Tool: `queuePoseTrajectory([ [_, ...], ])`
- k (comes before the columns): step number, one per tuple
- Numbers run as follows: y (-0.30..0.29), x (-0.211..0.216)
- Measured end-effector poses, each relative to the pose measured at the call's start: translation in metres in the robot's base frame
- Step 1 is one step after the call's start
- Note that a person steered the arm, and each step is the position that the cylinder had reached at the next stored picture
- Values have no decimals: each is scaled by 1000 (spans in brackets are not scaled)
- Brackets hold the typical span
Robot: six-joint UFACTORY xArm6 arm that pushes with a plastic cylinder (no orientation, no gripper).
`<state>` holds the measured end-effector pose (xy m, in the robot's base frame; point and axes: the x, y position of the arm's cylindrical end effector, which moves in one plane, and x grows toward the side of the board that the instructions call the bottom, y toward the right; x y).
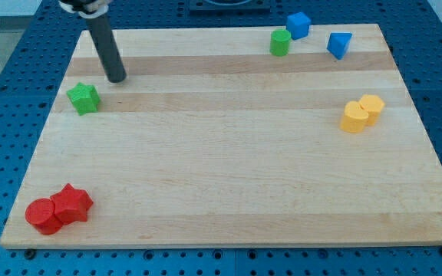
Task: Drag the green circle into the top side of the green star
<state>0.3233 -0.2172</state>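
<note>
The green circle (280,42), a short cylinder, stands near the view's top right of centre on the wooden board (229,176). The green star (84,98) lies far off at the view's left. My tip (117,77) rests on the board just above and to the right of the green star, a small gap apart from it. The tip is far to the left of the green circle.
A blue cube (298,24) sits just above and right of the green circle. A blue triangular block (339,44) lies further right. Two yellow blocks (361,113) touch at the view's right. A red cylinder (41,215) and a red star (72,204) touch at the bottom left.
</note>
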Motion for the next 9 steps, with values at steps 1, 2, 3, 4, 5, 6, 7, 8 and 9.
queuePoseTrajectory([
  [1, -33, 22],
  [2, -29, 52],
  [3, -19, 72],
  [4, -2, 52],
  [5, 72, 20],
  [6, 163, -7],
  [7, 242, -24],
  [8, 301, -1],
  [9, 389, 14],
])
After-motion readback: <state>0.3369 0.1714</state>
